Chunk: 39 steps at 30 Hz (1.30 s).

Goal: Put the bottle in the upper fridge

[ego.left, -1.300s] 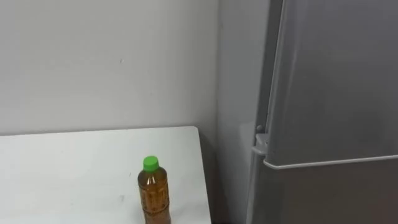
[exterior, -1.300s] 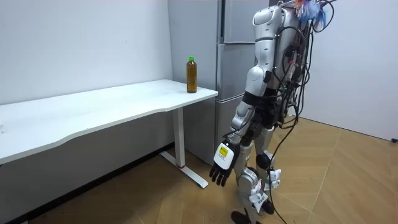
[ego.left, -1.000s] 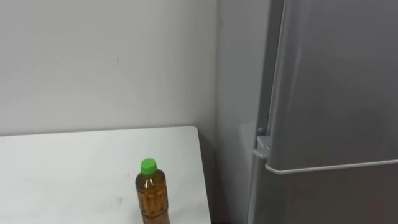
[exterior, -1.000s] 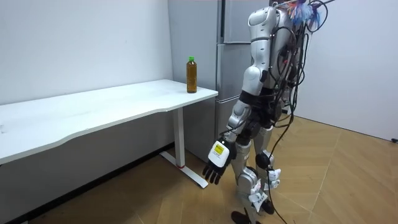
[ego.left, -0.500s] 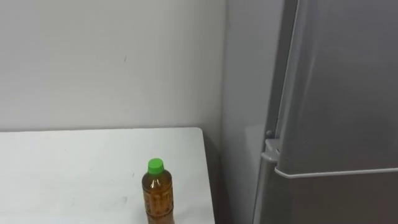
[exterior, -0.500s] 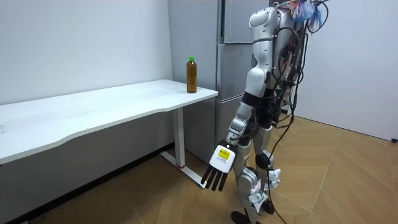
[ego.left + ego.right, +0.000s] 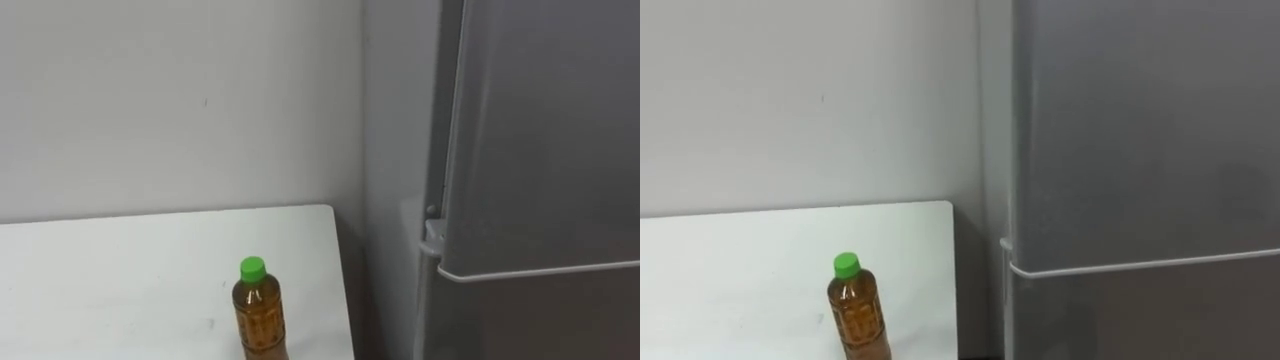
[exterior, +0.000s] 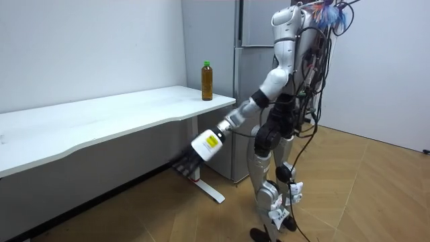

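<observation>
A brown bottle point(image 7: 258, 315) with a green cap stands upright near the right end of the white table point(image 7: 110, 265). In the room view the bottle point(image 8: 207, 81) is at the table's point(image 8: 101, 121) far corner, next to the grey fridge point(image 8: 250, 60). The fridge point(image 7: 540, 170) is to the right of the table, with its upper door shut. I stand before the fridge, beside the table's end. My left hand point(image 8: 193, 156) is swung forward below the table top with straight fingers, well under and apart from the bottle.
A white wall runs behind the table. The table's white leg point(image 8: 195, 151) and foot stand just behind my left hand. A seam point(image 7: 540, 268) divides the fridge's upper door from the lower one. Wooden floor point(image 8: 349, 202) lies open toward the room view's right.
My left arm has swung up and forward from hanging at my side toward the table's leg. The eye view has shifted slightly; the bottle has stayed put.
</observation>
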Motion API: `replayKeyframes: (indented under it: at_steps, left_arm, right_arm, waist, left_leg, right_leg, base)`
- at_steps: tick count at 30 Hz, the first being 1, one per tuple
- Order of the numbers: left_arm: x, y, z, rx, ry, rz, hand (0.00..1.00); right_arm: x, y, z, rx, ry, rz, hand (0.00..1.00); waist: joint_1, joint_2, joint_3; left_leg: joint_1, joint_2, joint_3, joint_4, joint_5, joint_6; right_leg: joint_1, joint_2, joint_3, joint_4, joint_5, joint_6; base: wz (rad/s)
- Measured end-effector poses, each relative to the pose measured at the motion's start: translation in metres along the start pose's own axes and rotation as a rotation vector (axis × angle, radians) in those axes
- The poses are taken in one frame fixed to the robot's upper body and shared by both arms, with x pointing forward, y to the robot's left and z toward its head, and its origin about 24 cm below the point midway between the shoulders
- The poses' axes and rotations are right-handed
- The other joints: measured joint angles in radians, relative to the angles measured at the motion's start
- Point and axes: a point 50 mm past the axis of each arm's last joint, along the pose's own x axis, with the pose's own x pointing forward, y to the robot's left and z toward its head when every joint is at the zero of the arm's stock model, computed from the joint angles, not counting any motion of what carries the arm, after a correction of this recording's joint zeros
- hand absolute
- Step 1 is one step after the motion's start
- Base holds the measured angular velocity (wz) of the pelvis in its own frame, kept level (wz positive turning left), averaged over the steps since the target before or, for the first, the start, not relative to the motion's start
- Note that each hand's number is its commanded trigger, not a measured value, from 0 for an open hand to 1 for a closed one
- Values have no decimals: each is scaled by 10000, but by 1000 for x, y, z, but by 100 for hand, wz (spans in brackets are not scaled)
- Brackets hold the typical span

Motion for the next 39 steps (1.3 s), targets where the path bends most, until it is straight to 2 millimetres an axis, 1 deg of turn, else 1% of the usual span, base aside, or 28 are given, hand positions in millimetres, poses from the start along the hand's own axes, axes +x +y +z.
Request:
replayKeyframes:
  at_steps: [1, 2, 3, 5, 7, 8, 10, 11, 13, 14, 15, 16, 17, 19, 20, 22, 23, 26, 28, 29, 30, 32, 34, 37, 38, 39]
  left_arm:
    - [0, -6, 12, -304, -437, -145, 0]
    - [0, -8, 18, -422, -643, -181, 0]
    - [0, -11, 29, -630, -1008, -216, 0]
    - [-1, -15, 42, -941, -1472, -223, 0]
    - [-8, -20, 67, -1653, -2341, -387, 0]
    - [-9, -22, 74, -1832, -2581, -441, 0]
    - [-18, -26, 104, -2689, -3568, -681, 0]
    - [-21, -26, 112, -2900, -3847, -710, 0]
    - [-35, -23, 145, -3639, -5188, -943, 0]
    - [-38, -22, 152, -3674, -5575, -968, 0]
    - [-44, -20, 165, -3743, -6272, -1016, 0]
    - [-51, -21, 178, -3949, -6865, -1108, 0]
    - [-54, -21, 184, -4067, -7138, -1160, 0]
    - [-71, -19, 206, -4657, -8128, -1489, 0]
    - [-75, -18, 211, -4778, -8345, -1588, 0]
    - [-88, -20, 227, -5238, -9045, -2024, 0]
    - [-96, -21, 233, -5488, -9326, -2322, 0]
    - [-114, -21, 244, -5843, -10066, -3147, 0]
    - [-126, -26, 252, -5960, -10540, -4066, 0]
    - [-128, -29, 254, -5944, -10612, -4290, 0]
    - [-133, -36, 255, -5844, -10702, -4792, 0]
    - [-142, -48, 256, -5793, -10628, -5922, 0]
    - [-156, -63, 258, -5703, -10485, -7526, 0]
    - [-169, -77, 257, -5480, -10366, -9286, 0]
    - [-174, -83, 256, -5497, -10190, -10031, 0]
    - [-176, -85, 256, -5490, -10103, -10401, 0]
  right_arm:
    - [-1, -1, -1, 5, -13, -42, 0]
    - [-1, -2, -1, 4, -8, -48, 0]
    - [-1, -2, -2, -6, 4, -43, 0]
    - [-1, -2, -2, -164, 33, -40, 0]
    - [-2, -3, -5, -273, 97, -35, 0]
    - [-2, -3, -6, -263, 107, -37, 0]
    - [-3, -3, -7, -209, 67, -34, 0]
    - [-3, -3, -8, -141, 78, -51, 0]
    - [-4, -4, -10, 89, 51, -116, 0]
    - [-4, -4, -10, 85, 47, -124, 0]
    - [-3, -4, -9, 93, 24, -118, 0]
    - [-3, -4, -8, 63, 18, -107, 0]
    - [-3, -4, -9, 64, 23, -110, 0]
    - [-3, -3, -8, 63, -12, -93, 0]
    - [-3, -3, -7, 53, -22, -85, 0]
    - [-2, -1, -5, 47, -69, -44, 0]
    - [-2, -1, -4, 49, -60, -30, 0]
    - [-1, 3, -2, 75, -125, 91, 0]
    - [0, 4, 0, 70, -169, 126, 0]
    - [0, 4, 0, 66, -170, 131, 0]
    - [0, 5, 0, 61, -161, 152, 0]
    - [0, 5, 0, 68, -142, 238, 0]
    - [1, 8, 2, 22, -95, 395, 0]
    - [2, 9, 1, 39, 41, 492, 0]
    - [2, 10, 3, 57, -3, 538, 0]
    - [3, 11, 3, 72, 8, 574, 0]
  waist:
    - [124, 9, -6]
    - [156, 23, -31]
    - [180, 40, -77]
    - [190, 53, -73]
    - [261, 39, -56]
    - [301, 36, -55]
    - [382, 29, -56]
    - [373, 30, -55]
    - [363, 42, -46]
    - [339, 1, -15]
    - [309, 90, -18]
    - [311, 27, 51]
    - [318, 42, 49]
    - [206, 15, 51]
    - [157, 16, 52]
    - [54, -26, 56]
    - [-57, 23, 50]
    - [-203, -3, 95]
    - [-322, 15, 103]
    - [-372, 20, 105]
    - [-448, 26, 107]
    - [-492, 22, 108]
    - [-664, -12, 106]
    - [-843, -12, 98]
    - [-941, -14, 94]
    - [-1003, -18, 95]
  left_leg:
    - [0, 0, 2, -11, 0, 0]
    - [-9, -1, -5, -13, 0, 0]
    - [-1, -3, -10, -10, 1, 0]
    - [-2, -5, -22, 25, 1, 1]
    - [1, -17, -57, 27, 1, 1]
    - [0, -16, -70, 27, 1, 1]
    - [17, -4, -151, 39, 1, 1]
    - [15, -6, -181, 46, 1, 1]
    - [14, -8, -240, 52, 1, 1]
    - [16, -6, -241, 47, 0, 1]
    - [17, 0, -242, 40, 0, 0]
    - [-4, -2, -256, 32, -1, 0]
    - [-16, -3, -256, 21, -1, 0]
    - [-22, -8, -273, 22, 0, 0]
    - [-21, -8, -276, 34, 0, 1]
    - [-40, -24, -303, 100, 0, 1]
    - [-56, -33, -300, 152, 0, 1]
    - [-69, -75, -253, 186, 0, 0]
    - [-60, -74, -261, 185, 1, 1]
    - [-55, -66, -263, 185, 2, 2]
    - [-49, -30, -263, 181, 3, 3]
    - [-20, -30, -246, 178, 3, 3]
    - [-33, -29, -241, 185, 2, 3]
    - [-6, -15, -223, 184, 3, 3]
    - [-5, -17, -232, 187, 3, 3]
    - [-5, -21, -221, 185, 3, 3]
  right_leg:
    - [-35, 5, 12, 3, -1, -1]
    - [-15, 4, 9, 5, -1, -1]
    - [9, 3, 8, 9, 0, -1]
    - [10, -2, 3, 25, 0, -1]
    - [26, -4, 13, -2, 0, -1]
    - [33, -4, 16, -5, 0, -1]
    - [49, -8, 21, -12, 0, -1]
    - [56, -10, 7, -13, 0, -1]
    - [86, -2, 13, -8, 0, -1]
    - [83, 0, 13, -3, 0, -1]
    - [70, 5, 8, 3, 1, -3]
    - [6, 2, -1, 8, 1, -4]
    - [-11, 2, 0, 9, 1, -4]
    - [6, 2, -29, 3, 0, -6]
    - [28, 1, -30, 2, -1, -6]
    - [78, 2, -14, -16, -1, -6]
    - [82, 1, 12, -30, 0, -5]
    - [48, 5, 37, -40, 0, -6]
    - [60, -8, 19, -35, 0, -6]
    - [67, -16, 5, -30, 0, -5]
    - [87, -24, 5, -26, -1, -4]
    - [111, -23, 14, -28, -1, -4]
    - [92, -24, 41, -32, -2, -3]
    - [100, -59, 185, -20, -3, -3]
    - [118, -59, 187, -22, -2, -4]
    - [120, -64, 180, -23, -3, -3]
  base:
    - [-10]
    - [-7]
    - [0]
    - [0]
    - [0]
    - [3]
    - [4]
    - [4]
    - [2]
    - [0]
    - [0]
    - [0]
    - [0]
    - [0]
    - [0]
    - [0]
    - [0]
    - [0]
    - [0]
    - [4]
    - [0]
    - [0]
    - [0]
    - [-9]
    - [-7]
    - [0]
